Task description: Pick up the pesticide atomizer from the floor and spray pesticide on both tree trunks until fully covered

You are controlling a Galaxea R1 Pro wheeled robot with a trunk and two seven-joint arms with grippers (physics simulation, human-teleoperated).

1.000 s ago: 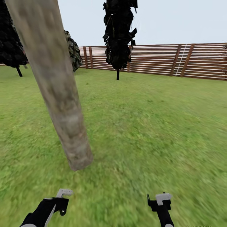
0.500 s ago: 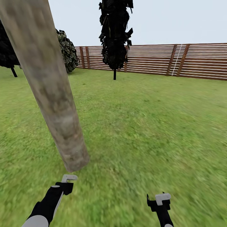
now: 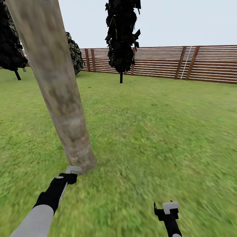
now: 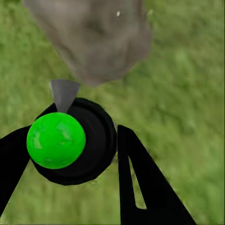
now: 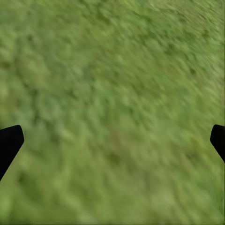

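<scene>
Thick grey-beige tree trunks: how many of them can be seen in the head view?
1. The thick grey-beige tree trunk leans up from the green grass lawn at left, its base just beyond the left gripper. A second may stand outside the picture.

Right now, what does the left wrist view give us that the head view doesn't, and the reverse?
Left wrist view alone: the atomizer's bright green ball on its black round body, held between the left hand's dark fingers, with the grey nozzle pointing at the trunk's base.

Head view alone: the wooden fence, the dark conifer, the sky, and the right hand low over the grass, its fingers apart and empty.

Both: the thick grey-beige tree trunk meeting the grass.
</scene>
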